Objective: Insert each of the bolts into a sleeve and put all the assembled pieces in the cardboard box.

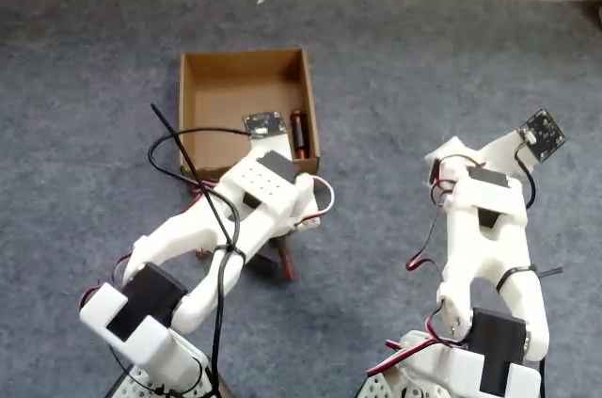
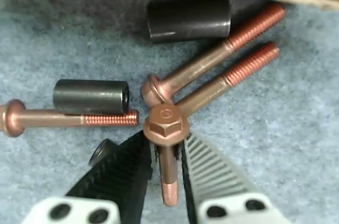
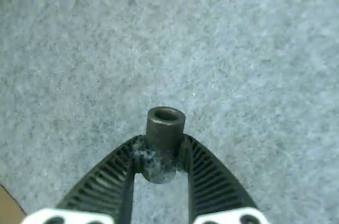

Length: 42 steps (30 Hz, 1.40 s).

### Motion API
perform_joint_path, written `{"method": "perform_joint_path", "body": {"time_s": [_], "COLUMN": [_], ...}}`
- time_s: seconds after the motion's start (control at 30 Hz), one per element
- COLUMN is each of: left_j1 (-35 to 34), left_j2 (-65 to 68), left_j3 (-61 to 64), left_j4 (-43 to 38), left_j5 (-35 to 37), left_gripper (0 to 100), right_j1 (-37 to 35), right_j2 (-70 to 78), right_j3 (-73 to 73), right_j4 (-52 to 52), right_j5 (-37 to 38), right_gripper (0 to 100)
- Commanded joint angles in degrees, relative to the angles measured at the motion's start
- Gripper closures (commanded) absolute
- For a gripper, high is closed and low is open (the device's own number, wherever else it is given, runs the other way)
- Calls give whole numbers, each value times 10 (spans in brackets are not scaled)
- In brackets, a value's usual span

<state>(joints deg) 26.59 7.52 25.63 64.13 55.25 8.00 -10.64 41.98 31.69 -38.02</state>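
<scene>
Grey carpet (image 1: 395,69) covers the whole table. The cardboard box (image 1: 185,116) sits open at the far side. The left arm (image 1: 235,219) is bent down just in front of the box's near wall. The right arm (image 1: 484,229) is well apart, out over bare carpet.

Step in hand, as I read it: mating a bolt to a sleeve between the two arms.
- Right gripper (image 3: 162,144) is clamped on the held sleeve (image 3: 164,128), low on its body, with the bore upright and unobstructed.
- Left gripper (image 2: 167,138) is closed on the held bolt (image 2: 166,128), pinching the shank just under the hex head. The threaded end points back toward the wrist.

To do it well:
- Lift the bolt straight up off the pile, so the neighbours crowding its head are not dragged along.
- Turn the wrist so the threaded tip leads.
- Line the shank up with the bore before pushing.
- Keep the sleeve grip firm. A round body would likely swivel between ribbed pads.

Count:
- Box: one.
- Sleeves: one held. Two loose sleeves, one (image 2: 189,17) near the box wall and one (image 2: 91,96) beside the pile. A dark round end (image 2: 99,153), half hidden by a finger, is probably another. One more is on the finished piece (image 1: 299,135) inside the box, against its right wall. That makes four certain, likely five.
- Bolts: one held. Three loose bolts, one flat (image 2: 63,118) beside the second sleeve and two slanting (image 2: 206,65) (image 2: 228,78). One more is in the finished piece. That makes five.
</scene>
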Motion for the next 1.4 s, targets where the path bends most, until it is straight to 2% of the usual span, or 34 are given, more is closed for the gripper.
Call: {"method": "perform_joint_path", "body": {"time_s": [0.0,0.2,0.4,0.6,0.93,1.13,1.37], "left_j1": [10,11,8,-7,-94,-102,-102], "left_j2": [7,-1,-109,-197,-263,-332,-474], "left_j3": [-26,-47,-11,23,27,64,127], "left_j4": [31,62,57,56,62,58,55], "left_j5": [-5,-5,-12,-98,-240,-290,-353], "left_gripper": [995,995,995,995,995,995,995], "right_j1": [4,5,5,-11,-126,-197,-269], "right_j2": [-31,-35,-36,-90,-296,-350,-400], "right_j3": [-20,-20,-20,-17,118,167,218], "right_j4": [-11,-11,-8,-8,-7,-7,-7], "right_j5": [-1,-1,8,48,160,235,314], "right_gripper": [995,995,995,995,995,995,995]}}
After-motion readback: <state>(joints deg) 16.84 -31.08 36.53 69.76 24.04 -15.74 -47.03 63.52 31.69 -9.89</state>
